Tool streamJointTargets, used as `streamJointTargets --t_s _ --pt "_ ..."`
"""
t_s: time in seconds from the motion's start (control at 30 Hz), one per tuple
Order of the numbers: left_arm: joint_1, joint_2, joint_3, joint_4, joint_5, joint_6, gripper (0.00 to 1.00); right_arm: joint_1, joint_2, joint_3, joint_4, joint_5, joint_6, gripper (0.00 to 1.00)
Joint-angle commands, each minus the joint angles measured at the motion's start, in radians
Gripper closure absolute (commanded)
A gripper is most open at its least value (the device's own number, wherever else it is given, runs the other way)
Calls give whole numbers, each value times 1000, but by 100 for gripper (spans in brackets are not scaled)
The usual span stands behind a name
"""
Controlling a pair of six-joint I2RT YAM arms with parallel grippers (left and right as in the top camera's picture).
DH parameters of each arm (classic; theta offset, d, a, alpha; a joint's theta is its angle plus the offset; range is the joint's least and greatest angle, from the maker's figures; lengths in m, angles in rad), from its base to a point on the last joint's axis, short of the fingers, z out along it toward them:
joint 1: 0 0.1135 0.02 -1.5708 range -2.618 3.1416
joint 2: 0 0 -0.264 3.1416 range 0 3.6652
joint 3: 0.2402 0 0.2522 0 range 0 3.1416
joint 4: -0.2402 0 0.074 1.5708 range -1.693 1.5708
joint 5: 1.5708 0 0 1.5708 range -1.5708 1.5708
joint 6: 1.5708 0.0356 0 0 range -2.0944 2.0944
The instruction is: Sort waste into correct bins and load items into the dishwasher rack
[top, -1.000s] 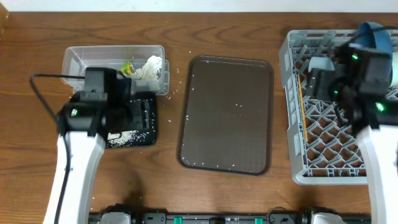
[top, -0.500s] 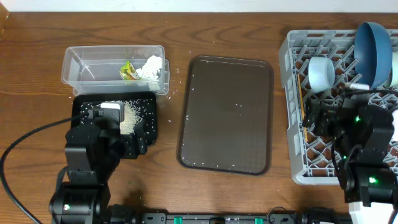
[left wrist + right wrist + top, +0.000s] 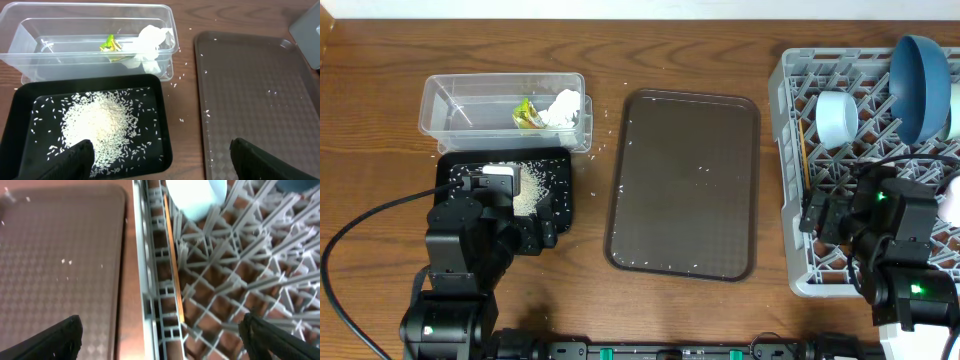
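**Placement.** The heap of loose white rice grains (image 3: 100,125) is lying in the shallow black rectangular tray (image 3: 22,100). The crumpled white paper napkin (image 3: 150,42) and the small yellow-green snack wrapper (image 3: 111,44) are sitting in the clear plastic rectangular tub (image 3: 30,45) just behind it. Wet and dry waste are thus being kept apart. A few stray grains are remaining on the flat brown serving tray (image 3: 260,100) and on the wooden worktop (image 3: 380,60).

In the large light-grey plastic lattice rack (image 3: 150,280), the large dark-blue bowl-plate (image 3: 920,80) is standing on edge between pegs. A pale mint-white bowl (image 3: 195,197) is resting beside it. The thin wooden chopstick (image 3: 174,265) is lying along the channel just inside the rack's left wall, where the pegs are stopping it from rolling.

**Claws.** The left claw (image 3: 162,152) is hanging spread and empty over the near edge of the black tray. The right claw (image 3: 162,330) is likewise spread and empty over the rack's left wall.

**Change.** One second ago both arms were reaching in, the left over the tub and black tray, the right over the bowls. Both are now sitting drawn back toward the near worktop edge. Since half a second ago the right arm has eased slightly nearer still, while the left is matching its position. The sorting is appearing essentially complete.
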Motion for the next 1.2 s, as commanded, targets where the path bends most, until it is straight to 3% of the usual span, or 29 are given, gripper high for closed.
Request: streamJointTargets --t_s 0.0,0.03,0.5,0.97,1.17 --pt "-1 0 -5 -1 -11 17 11 -6 0 -6 -27 11 11 1" --pt "-1 0 -5 -1 -11 17 5 -6 0 -6 -38 11 11 1" --pt "-5 -24 -5 -105 -60 25 4 -6 0 -6 -63 11 11 1" --pt "-5 -300 -174 -120 -59 25 4 -6 0 -6 -66 11 11 1" --pt "-5 -410 -233 -119 -175 25 3 -6 0 -6 -66 11 11 1"
